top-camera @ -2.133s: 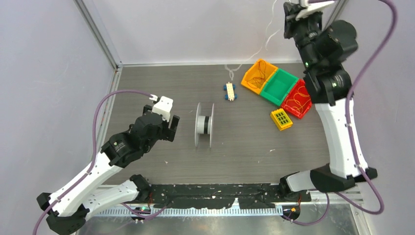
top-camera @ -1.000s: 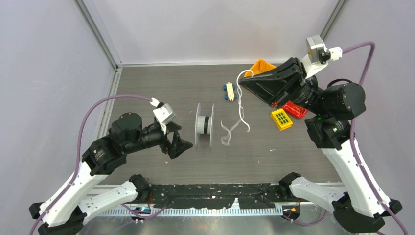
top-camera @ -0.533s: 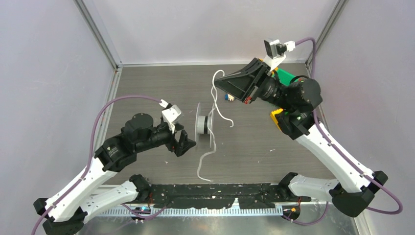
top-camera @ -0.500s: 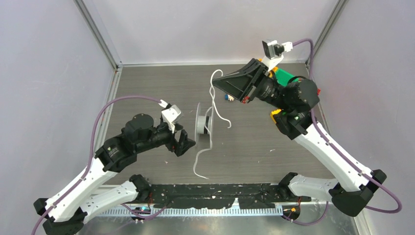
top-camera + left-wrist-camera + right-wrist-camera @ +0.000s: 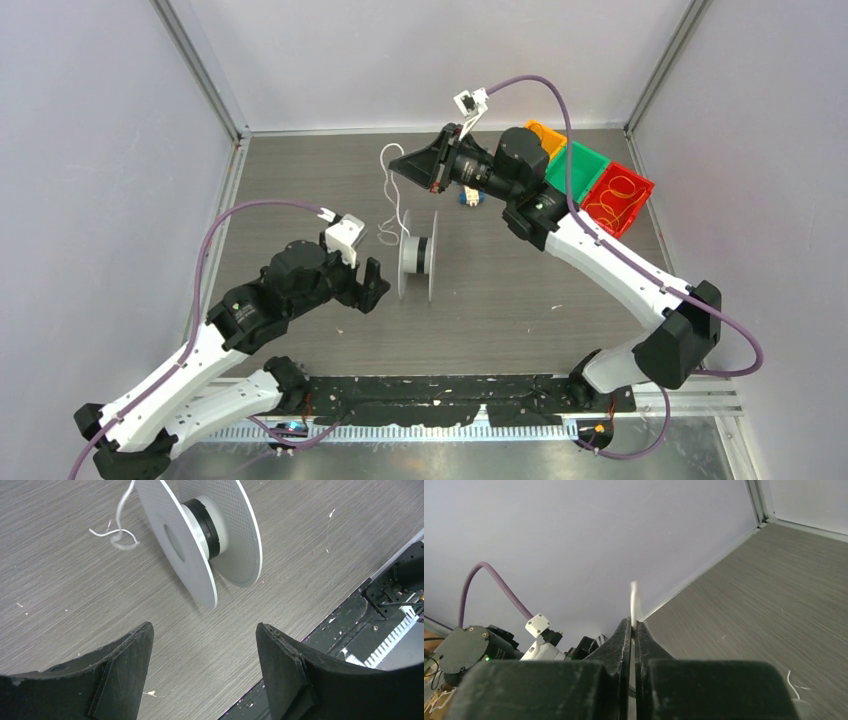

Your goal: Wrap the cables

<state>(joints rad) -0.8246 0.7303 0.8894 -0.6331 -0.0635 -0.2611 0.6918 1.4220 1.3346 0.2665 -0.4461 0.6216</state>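
Your right end effector (image 5: 394, 160) reaches across to the far middle of the surface (image 5: 300, 180). Its fingers are pinched together on the cable (image 5: 386, 236), a thin white cord. In the right wrist view a short stub of cord (image 5: 633, 597) sticks up past the closed tips of the end effector (image 5: 632, 628). From that grip the cable hangs with its long axis close to vertical. In the top view it runs from far to near, bending a little on the way. Its lower end lies curled on the surface just left of the spool (image 5: 418, 256), near the left flange; you can't tell whether it touches it. The left wrist view shows that curl (image 5: 121, 541) with a loose tail pointing away from the spool (image 5: 200, 535). The spool stands on its two white rims with its axle running left to right and a light grey hub with a black band between the flanges. Your left end effector (image 5: 364, 288) is held well above the surface, near and to the left of the spool. It is spread wide with nothing between its fingers (image 5: 125, 665). At the far right three bins sit in a row. The orange bin (image 5: 547, 134) is mostly hidden behind the arm, so you can't tell its contents. The green bin (image 5: 580, 166) comes next, and the red bin (image 5: 620, 196) holds thin orange wire coils. A small blue-and-white connector (image 5: 469, 198) lies under the right arm.
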